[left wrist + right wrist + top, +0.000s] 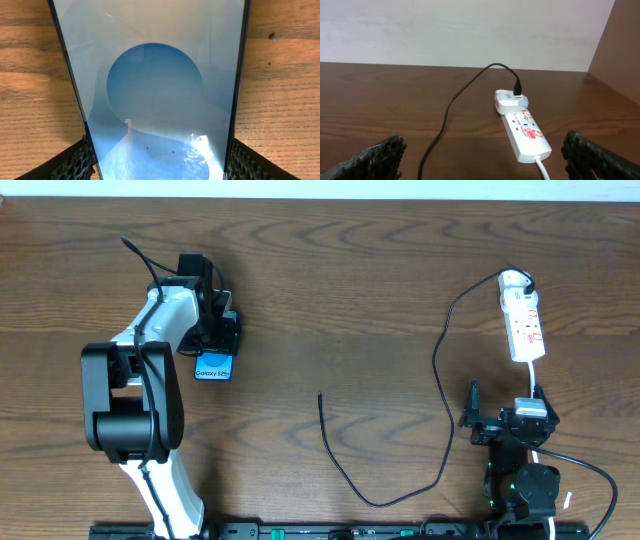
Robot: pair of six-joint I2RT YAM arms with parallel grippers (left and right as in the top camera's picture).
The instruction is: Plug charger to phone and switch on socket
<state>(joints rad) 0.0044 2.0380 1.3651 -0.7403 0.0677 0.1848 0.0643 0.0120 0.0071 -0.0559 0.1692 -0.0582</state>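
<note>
The left fingers (75,162) are clamped on the phone (165,100), one against each long edge, over the left part of the table (330,270); its blue screen faces up. The right fingers (380,157) are spread wide apart and hold nothing, near the front right corner, pointed at the socket (525,132). The socket lies near the right edge. The charger (440,380) runs from a white adapter (510,100) at the socket's far end, loops toward the front edge, and its plug tip (320,396) lies loose near the table's middle, well apart from the phone.
</note>
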